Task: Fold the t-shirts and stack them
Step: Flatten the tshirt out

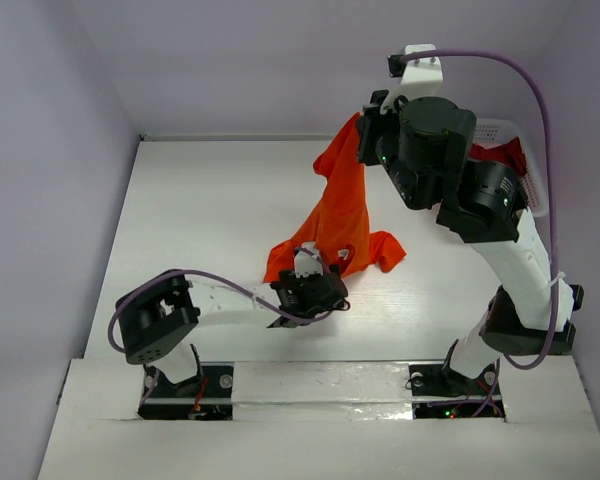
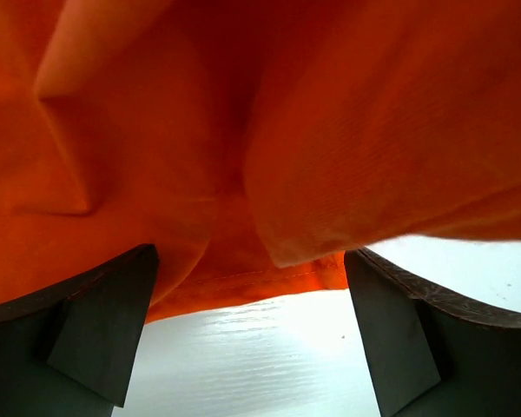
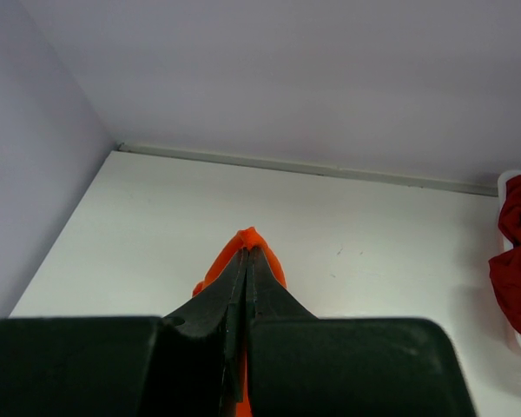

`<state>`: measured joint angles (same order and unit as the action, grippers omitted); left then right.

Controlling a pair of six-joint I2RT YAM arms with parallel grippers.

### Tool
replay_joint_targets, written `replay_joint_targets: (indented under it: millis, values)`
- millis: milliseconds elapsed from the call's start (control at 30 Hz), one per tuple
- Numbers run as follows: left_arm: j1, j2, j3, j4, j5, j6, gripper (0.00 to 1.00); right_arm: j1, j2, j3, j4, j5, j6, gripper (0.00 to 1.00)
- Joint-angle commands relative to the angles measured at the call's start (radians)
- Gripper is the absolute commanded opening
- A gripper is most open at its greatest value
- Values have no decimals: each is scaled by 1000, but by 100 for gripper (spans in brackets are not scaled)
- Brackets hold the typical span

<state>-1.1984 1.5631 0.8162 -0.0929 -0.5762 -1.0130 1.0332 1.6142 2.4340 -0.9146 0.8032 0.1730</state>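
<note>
Right gripper [image 3: 247,259] pinches the orange t-shirt [image 1: 345,210] up over the counter [image 1: 210,220]; left gripper [image 2: 250,287] is spread at its lower hem; dark red t-shirts [image 3: 517,261] lie in the basket [image 1: 495,128] beside it

No writing, number, brand or sign can be read in any of the views. The orange t-shirt [image 1: 342,205] shows plain cloth and a small white label, with no legible mark on it.
</note>
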Motion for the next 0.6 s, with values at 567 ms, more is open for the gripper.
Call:
replay_joint_targets:
  millis: [567]
  values:
    - [-90, 89, 224, -56, 9, 13, 86, -24, -63, -39, 66, -1, 3, 0]
